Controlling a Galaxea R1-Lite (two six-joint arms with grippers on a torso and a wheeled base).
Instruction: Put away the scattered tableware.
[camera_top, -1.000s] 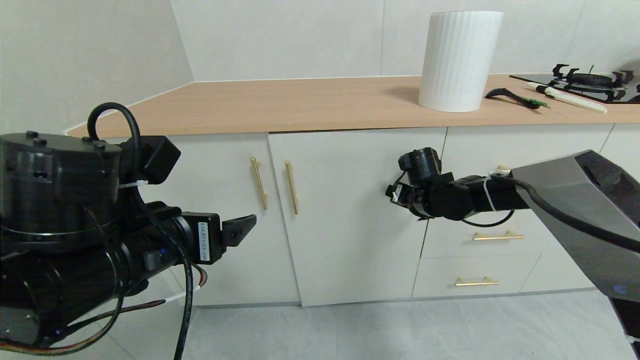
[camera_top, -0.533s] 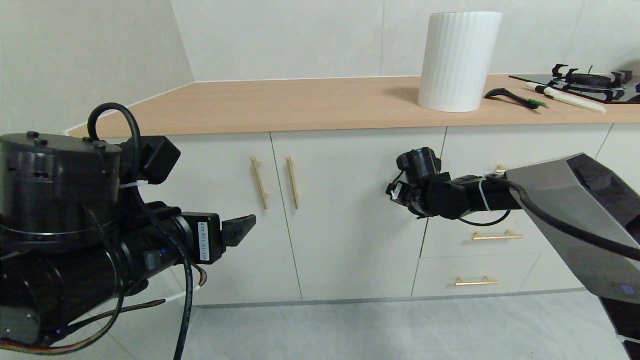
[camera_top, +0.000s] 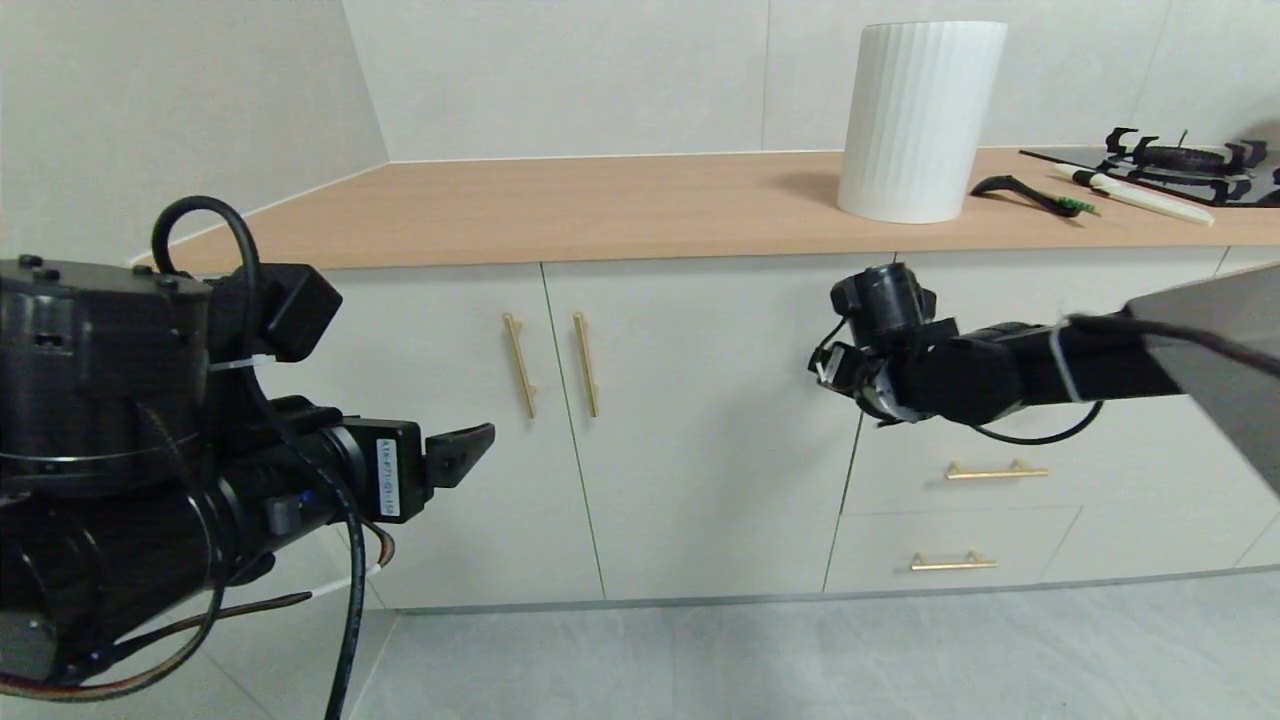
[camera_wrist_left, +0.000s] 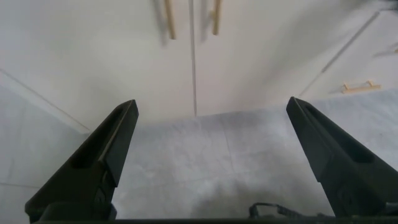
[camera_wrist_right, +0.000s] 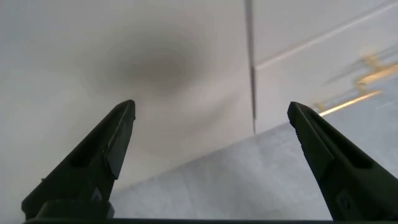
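The left gripper is released, with its two fingers spread wide and nothing between them. In the head view it sits at the lower left of the frame, in front of the left cabinet door. The left wrist view looks past the fingers to the floor and the base of the cabinets. The right gripper is also released and empty, its fingers well apart. In the head view its arm enters from the right edge and ends at centre right, close to the cabinet front, near the seam between the right cabinet door and the drawers. The tableware lies at the upper right of the head view, on the wooden countertop and well above both grippers. It comprises two items: a black utensil just right of the white ribbed container, and a white utensil farther right, at the near edge of the cooktop. The container stands upright. Both cabinet doors are closed, and their gold handles hang side by side.
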